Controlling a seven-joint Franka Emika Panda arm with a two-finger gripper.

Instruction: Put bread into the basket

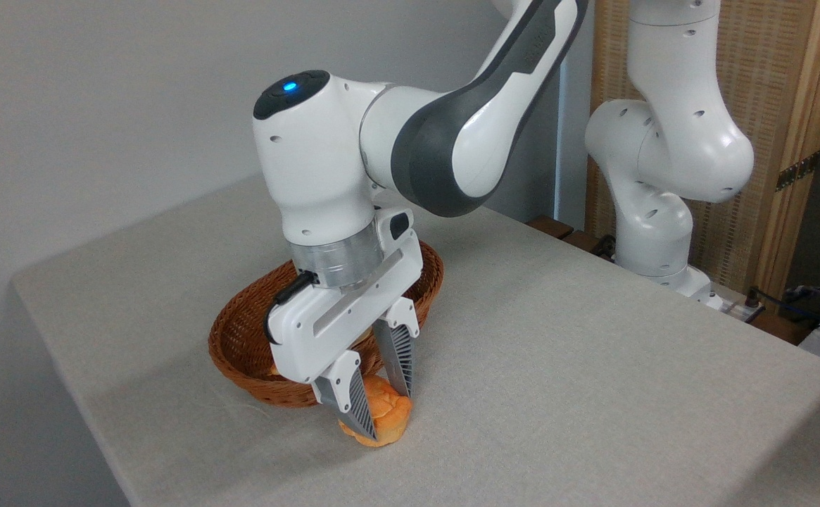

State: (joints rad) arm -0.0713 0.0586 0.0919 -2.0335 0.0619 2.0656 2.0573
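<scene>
1. While I watch from my station, my gripper (383, 414) points down with its ribbed fingers (360, 408) pinching the bread (383, 417) from both sides.
2. That golden-orange bun sits low at the table (593, 366), whether touching the cloth I cannot tell.
3. At 11 o'clock from the bun, just beside it, lies the basket (241, 338), brown wicker, partly hidden behind my gripper's body.
4. At 2 o'clock, well apart, the arm's base stands.

basket (241, 331) interior behind gripper (385, 412)
</scene>
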